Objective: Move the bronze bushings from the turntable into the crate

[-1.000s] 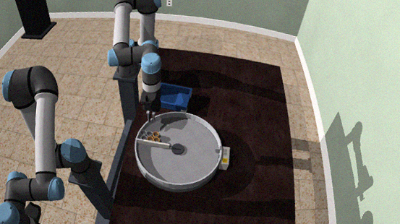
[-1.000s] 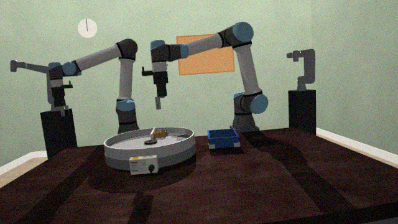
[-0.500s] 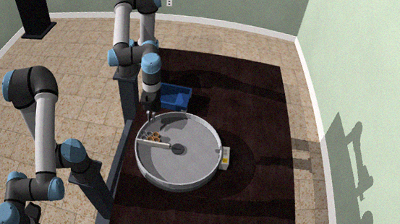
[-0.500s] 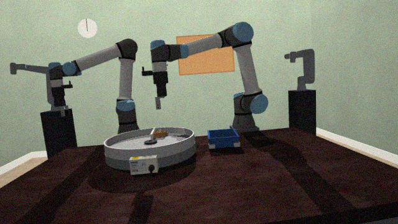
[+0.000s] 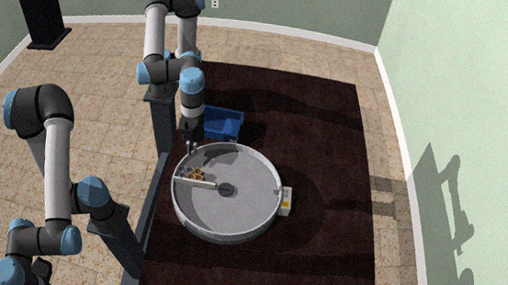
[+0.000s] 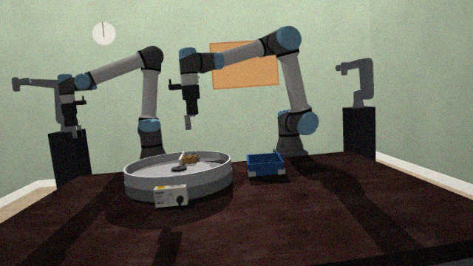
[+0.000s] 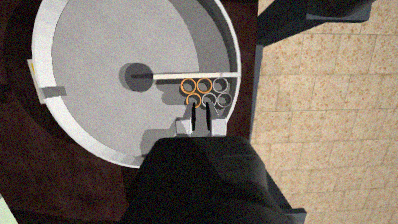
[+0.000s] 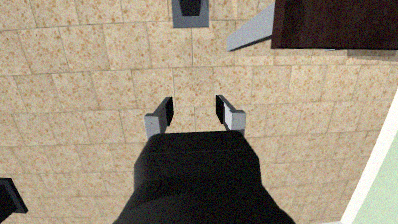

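Note:
Three bronze bushings (image 7: 196,85) (image 6: 190,159) and three steel bushings (image 7: 216,99) stand close together on the turntable (image 5: 252,170) (image 6: 211,181) (image 7: 110,100), beside its white bar (image 5: 195,183) (image 7: 175,76). The blue crate (image 5: 219,136) (image 6: 265,170) looks level, with its visible corner guides (image 6: 252,174) at its base; its inside shows no bushings. My left gripper (image 5: 191,150) (image 6: 188,128) (image 7: 200,110) is partly open and empty, high above the turntable near the bushings. My right gripper (image 6: 75,135) (image 8: 194,104) is wide open and empty, out over the floor beside the table.
A white control box (image 5: 286,202) (image 6: 171,196) (image 7: 37,82) sits against the turntable's outer side, opposite the bushings. The turntable's raised rim (image 5: 280,182) runs all around. The crate stands on the dark table (image 5: 319,134) (image 6: 295,214), a short gap from the rim.

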